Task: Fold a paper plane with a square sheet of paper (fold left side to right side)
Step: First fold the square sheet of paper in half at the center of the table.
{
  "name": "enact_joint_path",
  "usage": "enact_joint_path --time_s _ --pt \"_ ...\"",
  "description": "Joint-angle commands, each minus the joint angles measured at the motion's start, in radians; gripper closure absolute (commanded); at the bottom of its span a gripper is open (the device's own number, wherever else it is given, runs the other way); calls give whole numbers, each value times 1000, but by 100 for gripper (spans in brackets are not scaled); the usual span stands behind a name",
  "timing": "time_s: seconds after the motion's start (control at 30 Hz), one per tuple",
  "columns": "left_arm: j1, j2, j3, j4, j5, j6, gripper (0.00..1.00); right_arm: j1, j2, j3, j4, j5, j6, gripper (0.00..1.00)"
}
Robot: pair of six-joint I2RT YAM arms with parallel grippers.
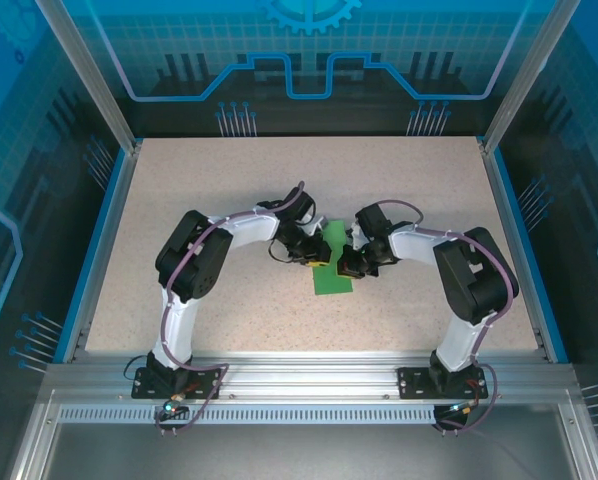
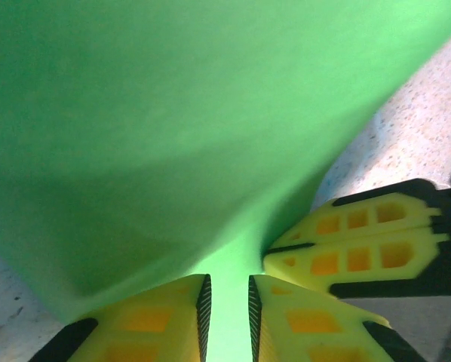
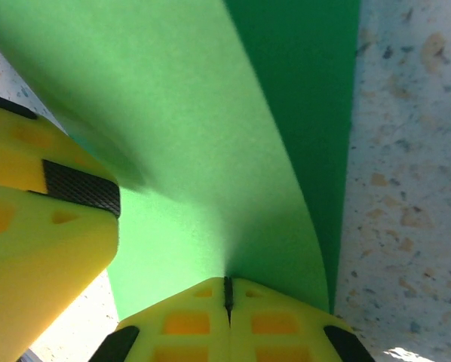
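The square sheet of paper [image 1: 333,282] is bright green and lies mid-table, folded into a narrow strip, with both grippers meeting over it. My right gripper [image 3: 228,279] is shut on the paper [image 3: 210,151], whose top layer curves up out of the pinch. My left gripper [image 2: 225,277] has its jaws a narrow gap apart, and the green paper [image 2: 173,121] fills that gap and rises in front of it. From above, the left gripper [image 1: 316,260] sits close beside the right gripper [image 1: 345,264]. The right gripper's yellow fingers [image 2: 354,249] almost touch the left one's.
The speckled beige table [image 1: 229,200] has a blue raised rim [image 1: 107,220] at its sides. Aluminium frame posts [image 1: 89,80] stand at the back corners. Both arm bases [image 1: 179,375] are bolted at the near edge.
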Motion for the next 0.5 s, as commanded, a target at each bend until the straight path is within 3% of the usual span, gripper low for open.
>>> enact_joint_path --time_s 0.0,0.47 --pt "12 -1 38 -19 -8 -4 77 12 47 -12 -89 66 -4 95" --pt "39 48 -11 111 17 68 81 11 48 -2 -114 92 -22 95"
